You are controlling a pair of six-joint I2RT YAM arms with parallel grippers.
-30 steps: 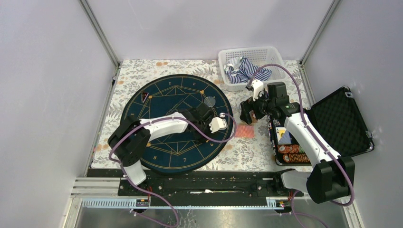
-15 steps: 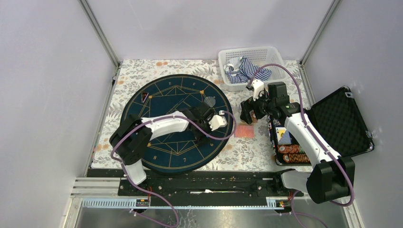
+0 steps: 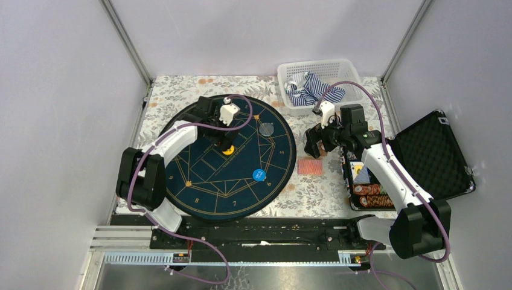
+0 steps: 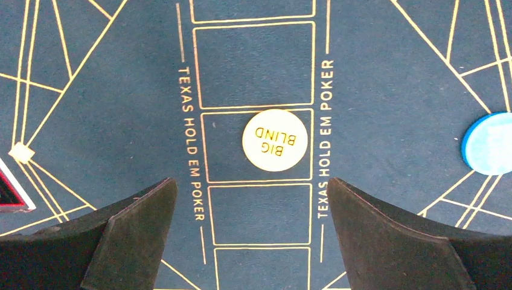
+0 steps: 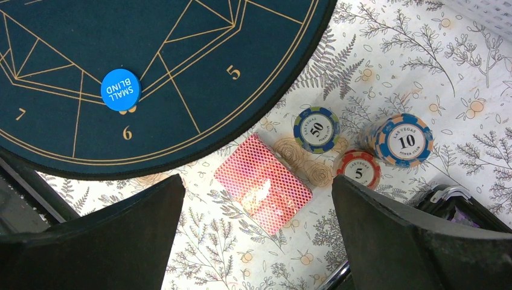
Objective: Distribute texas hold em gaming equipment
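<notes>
Basket [image 3: 281,75] beyond right claw [image 5: 256,181] spread wide over cards [image 3: 310,167], left claw [image 4: 250,181] wide above Big Blind disc [image 4: 275,140].

Left wrist view's right edge cuts off the blue disc [image 4: 490,144].

1. Tabletop [image 3: 181,84]: flower-patterned.
2. Round navy mat [image 3: 205,181]: lies flat on it at 9 o'clock.
3. White basket [image 3: 314,65]: 1 o'clock, at the far edge.
4. Cards [image 3: 311,167]: 3 o'clock, just beside the mat's rim.
5. Three stacks of chips [image 5: 316,129]: near the cards.
6. Open black case [image 3: 428,157]: 4 o'clock, at the edge.
</notes>
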